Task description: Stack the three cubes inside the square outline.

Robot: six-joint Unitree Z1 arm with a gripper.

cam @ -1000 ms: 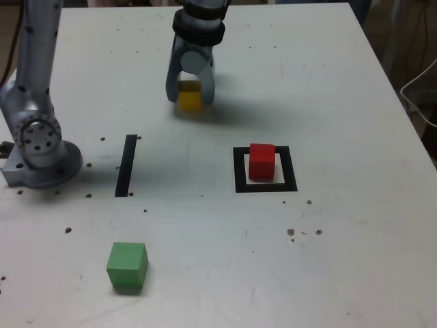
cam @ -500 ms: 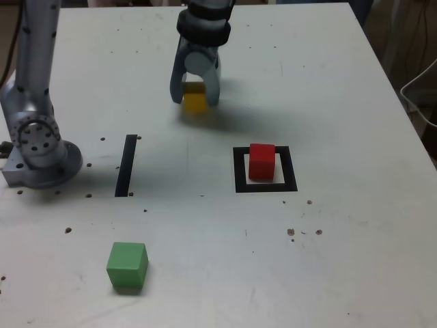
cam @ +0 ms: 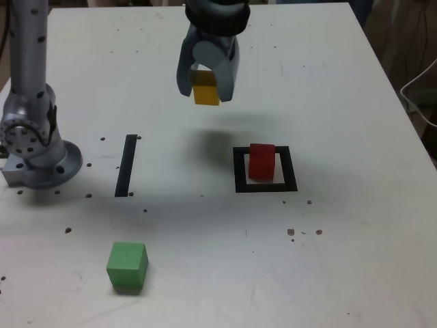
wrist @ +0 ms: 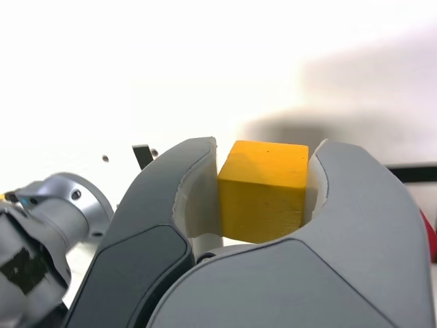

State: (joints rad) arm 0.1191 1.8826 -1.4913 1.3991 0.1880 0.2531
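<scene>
Above the worktop, clear of its surface, the hand has its two fingers closed tight on the yellow cube, one finger on each of two opposite faces, and a soft shadow lies on the white surface below it. The relation that the coming move turns on is the offset to the red cube: in the exterior view it lies toward the right and nearer the camera than the hand, sitting inside the square outline, toward the far side of its white centre. The yellow cube probably has to travel that way and come down square on the red one's top face. No cube has a long axis, so what matters is lining up the edges of the two. The green cube sits well apart, near the front on the exterior view's left, nearer the camera than the thin black strip, and is likely last in the stack.

The exterior view gives the whole layout and the gap between hand and target. The wrist view shows what that one cannot: the yellow cube seated between the pale pads, its upper edge slightly tilted. Only a sliver of red shows at that picture's edge.
</scene>
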